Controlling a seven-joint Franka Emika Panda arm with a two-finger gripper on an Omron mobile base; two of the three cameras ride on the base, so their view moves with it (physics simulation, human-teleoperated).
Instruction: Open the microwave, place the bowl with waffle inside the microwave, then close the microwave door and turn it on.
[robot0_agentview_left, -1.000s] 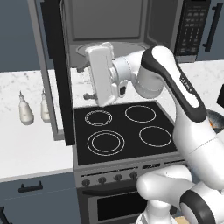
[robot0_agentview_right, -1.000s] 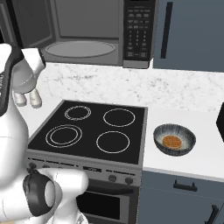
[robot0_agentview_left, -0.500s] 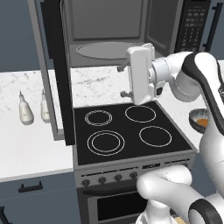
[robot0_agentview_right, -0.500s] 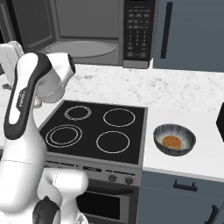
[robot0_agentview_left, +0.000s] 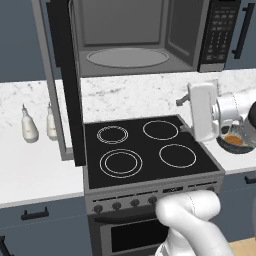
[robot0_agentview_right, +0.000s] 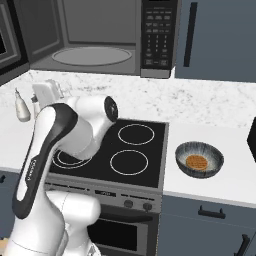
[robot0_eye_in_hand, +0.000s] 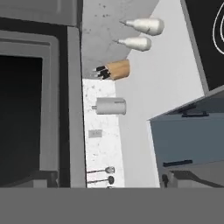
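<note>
Microwave (robot0_agentview_left: 145, 37) stands with its cavity exposed; grey interior and round turntable (robot0_agentview_left: 127, 57) visible, keypad strip (robot0_agentview_left: 217, 32) at the 3 o'clock side of the opening. Microwave door (robot0_agentview_left: 65, 80) is swung fully out at the 9 o'clock side, seen edge-on in the left base view, hanging over the front left of the stove (robot0_agentview_left: 147, 150).

Bowl (robot0_agentview_right: 199, 159) sits on the white table (robot0_agentview_right: 220, 180) just beside the stove's 3 o'clock edge, upright, apart from the arm. Waffle (robot0_agentview_right: 196, 162) lies flat in the bottom of the bowl. In the left base view the bowl is partly hidden behind the wrist, its lower body and most of the waffle showing.

Hand (robot0_agentview_left: 202, 111) hovers high toward the front of the stove, at about 9 o'clock from the bowl. Its fingers are visible at the bottom of the hand view; jaws stand at their widest, and nothing is seen held.

Two pale bottles (robot0_agentview_left: 29, 127) stand on the table at 9 o'clock of the door. The hand view looks sideways along the table: door frame, same bottles (robot0_eye_in_hand: 142, 26), a knife block (robot0_eye_in_hand: 114, 70).
</note>
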